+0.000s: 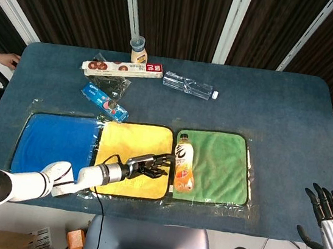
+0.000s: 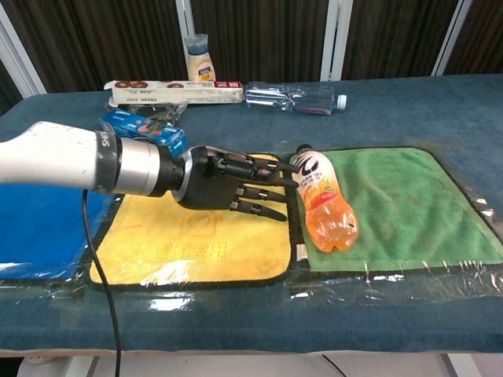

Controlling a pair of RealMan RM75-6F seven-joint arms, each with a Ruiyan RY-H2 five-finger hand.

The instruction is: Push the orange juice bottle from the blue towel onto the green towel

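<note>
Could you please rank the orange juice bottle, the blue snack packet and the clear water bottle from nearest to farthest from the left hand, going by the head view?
From the left hand:
1. Orange juice bottle, just right of the fingertips, on the green towel's left edge.
2. Blue snack packet, behind the yellow towel.
3. Clear water bottle, far back, right of centre.
</note>
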